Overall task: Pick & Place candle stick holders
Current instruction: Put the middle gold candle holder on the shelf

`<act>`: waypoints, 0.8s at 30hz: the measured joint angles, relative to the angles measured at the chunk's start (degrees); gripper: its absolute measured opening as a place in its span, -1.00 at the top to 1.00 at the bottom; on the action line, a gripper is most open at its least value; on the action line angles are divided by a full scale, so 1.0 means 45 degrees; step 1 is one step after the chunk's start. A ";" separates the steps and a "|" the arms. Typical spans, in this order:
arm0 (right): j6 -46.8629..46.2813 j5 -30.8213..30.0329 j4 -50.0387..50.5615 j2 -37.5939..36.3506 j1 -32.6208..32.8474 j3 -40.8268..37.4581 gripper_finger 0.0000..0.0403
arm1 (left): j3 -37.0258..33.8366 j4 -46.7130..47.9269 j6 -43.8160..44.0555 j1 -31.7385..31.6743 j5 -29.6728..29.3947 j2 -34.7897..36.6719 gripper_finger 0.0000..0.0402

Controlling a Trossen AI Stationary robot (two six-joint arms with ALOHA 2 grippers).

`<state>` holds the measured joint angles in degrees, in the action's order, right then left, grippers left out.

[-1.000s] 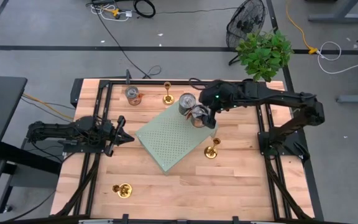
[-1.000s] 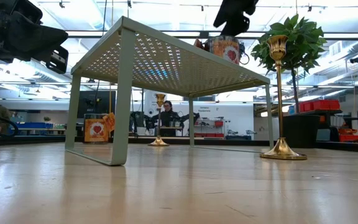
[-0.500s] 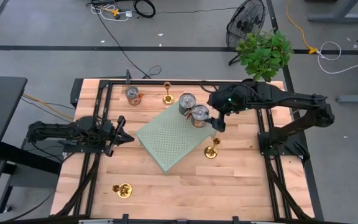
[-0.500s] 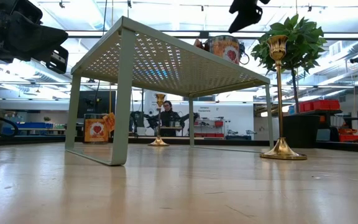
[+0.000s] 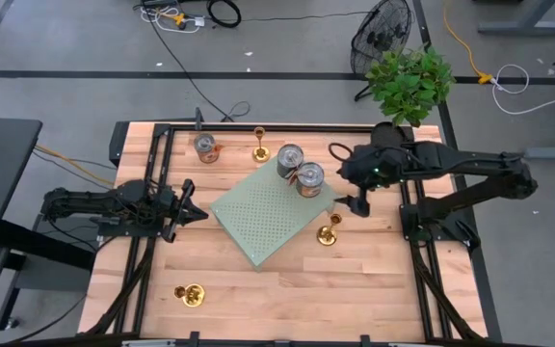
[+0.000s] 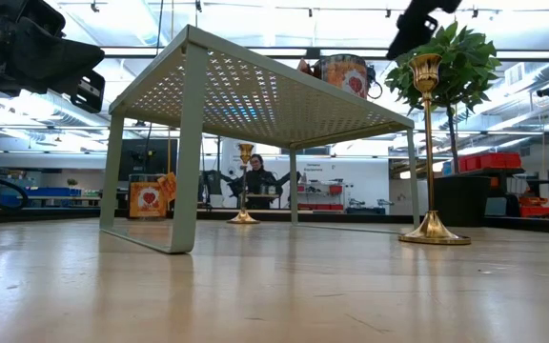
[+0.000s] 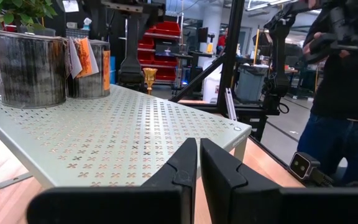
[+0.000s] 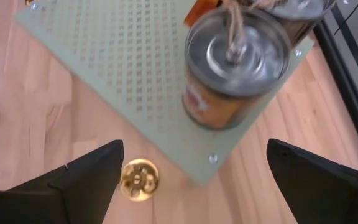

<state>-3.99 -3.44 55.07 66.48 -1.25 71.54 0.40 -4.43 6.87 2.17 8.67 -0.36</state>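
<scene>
Wooden table (image 5: 277,299) seen from above, with a pale green perforated shelf (image 5: 258,217) set at an angle near its middle. Two silver tin cans (image 5: 300,171) standing on the shelf's corner nearest the right edge of the table; a third can (image 5: 205,147) on the wood near the far edge.

Three brass candle stick holders in all. One candle stick holder (image 5: 328,231) upright on the wood just beside the shelf's right corner, toward the table's right edge. A second holder (image 5: 259,144) upright near the far edge, between the lone can and the shelf. A third holder (image 5: 191,293) upright near the near edge, toward the left corner, well apart from the rest.

Right gripper (image 5: 358,200) raised above the table near the right edge, jaws spread wide, empty, close to the upright holder beside the shelf; from its wrist camera, that holder's cup visible straight below between the jaws. Left gripper (image 5: 193,214) raised at the left edge, jaws pressed together, holding nothing, pointing at the shelf.

Likely handling: rigid polished metal, slippery, light to moderate in weight, top-heavy on a thin stem, easily tipped. Best taken around the stem just under the cup, squarely and gently.
</scene>
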 joint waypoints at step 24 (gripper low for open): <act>0.0330 0.0330 0.0068 -0.2279 0.2974 -0.3672 -0.99 | -0.0005 0.0000 0.0000 0.0000 0.0000 -0.0001 0.87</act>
<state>-2.50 -1.96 55.37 56.23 12.13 55.02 0.38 -4.43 6.87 2.17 8.67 -0.36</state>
